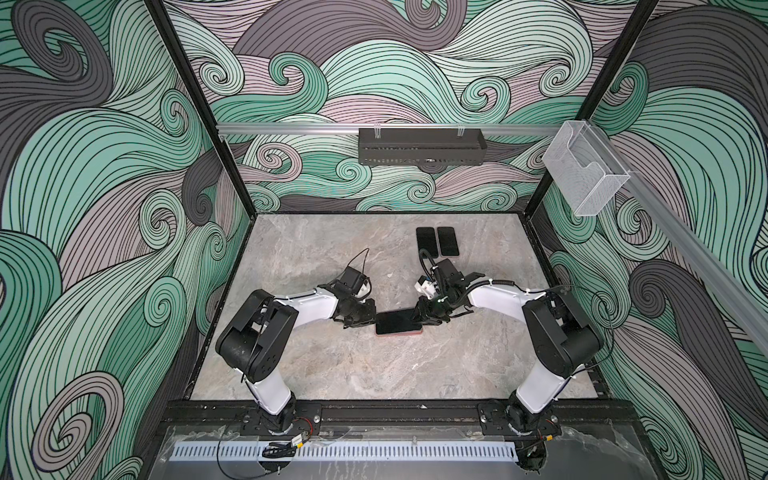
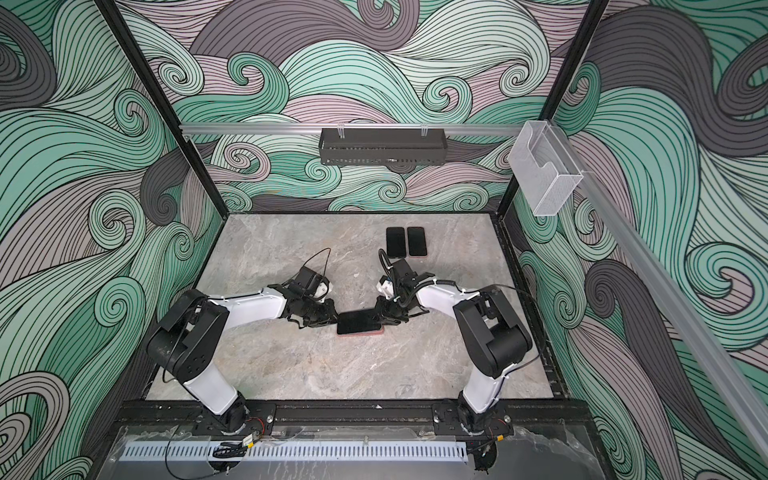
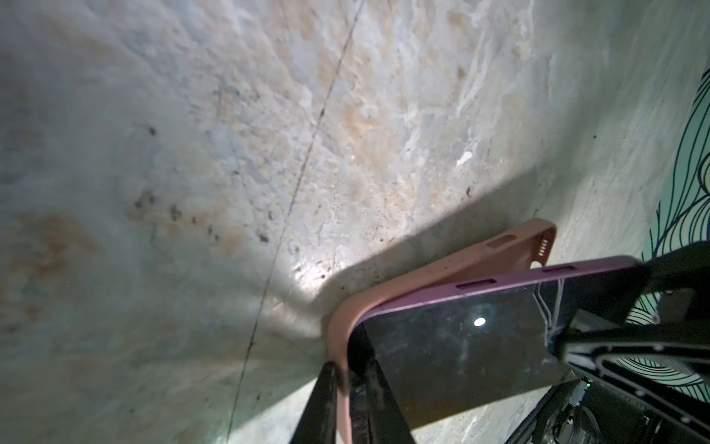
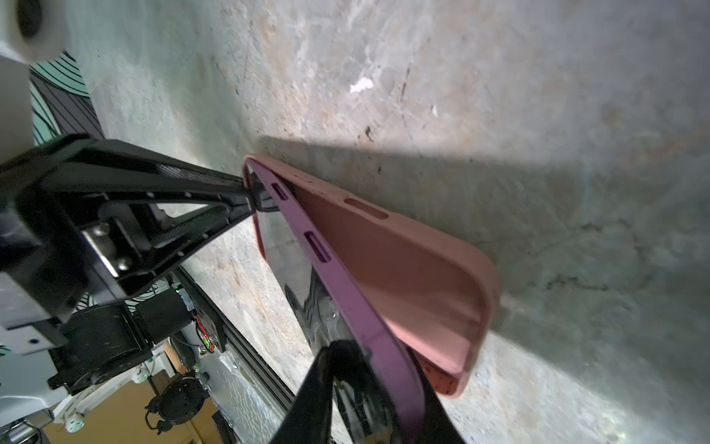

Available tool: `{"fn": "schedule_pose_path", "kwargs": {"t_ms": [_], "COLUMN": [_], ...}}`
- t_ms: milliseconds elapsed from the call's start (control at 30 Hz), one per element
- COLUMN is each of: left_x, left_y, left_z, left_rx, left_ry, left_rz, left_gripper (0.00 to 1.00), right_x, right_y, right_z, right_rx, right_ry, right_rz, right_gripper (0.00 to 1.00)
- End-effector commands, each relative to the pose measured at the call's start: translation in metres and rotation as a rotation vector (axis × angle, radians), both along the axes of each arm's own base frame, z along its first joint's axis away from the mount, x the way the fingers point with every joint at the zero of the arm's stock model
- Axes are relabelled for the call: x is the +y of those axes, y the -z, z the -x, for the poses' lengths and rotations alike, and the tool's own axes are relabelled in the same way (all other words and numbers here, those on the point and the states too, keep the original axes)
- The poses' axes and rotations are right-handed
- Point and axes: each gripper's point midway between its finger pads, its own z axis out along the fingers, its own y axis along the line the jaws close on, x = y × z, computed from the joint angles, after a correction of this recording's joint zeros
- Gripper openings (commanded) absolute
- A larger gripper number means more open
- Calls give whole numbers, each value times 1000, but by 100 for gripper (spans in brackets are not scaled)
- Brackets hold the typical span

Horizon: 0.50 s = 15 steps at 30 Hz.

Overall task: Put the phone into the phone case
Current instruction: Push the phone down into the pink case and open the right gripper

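A dark-screened phone with a purple frame lies across the pink phone case on the marble table, between both grippers. In the wrist views the phone is seated in one end of the case and tilts up out of the other end. My left gripper is shut on the case's seated end, one finger outside the rim, the other on the screen. My right gripper clasps the raised end of the phone.
Two more dark phones lie side by side at the back, just behind the right arm. A black tray hangs on the back rail and a clear holder on the right rail. A small white scrap lies mid-table.
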Motion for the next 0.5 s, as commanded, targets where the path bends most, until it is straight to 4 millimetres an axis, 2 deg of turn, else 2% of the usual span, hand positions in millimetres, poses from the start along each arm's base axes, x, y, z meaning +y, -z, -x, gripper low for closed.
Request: {"fn": "schedule_pose_path", "kwargs": {"t_ms": [0, 467], "left_x": [-5, -4], "left_y": [18, 23], "left_z": [4, 7], "left_rx": [-3, 7], "left_ry": [28, 31], "left_rz": [-13, -10], "left_gripper": [17, 16], "right_x": [-21, -30], "right_y": [19, 11], "right_z": [15, 14], "right_rx": [14, -21], "right_ry": [-37, -61], "right_rz": [162, 243], "right_gripper": [29, 39]}}
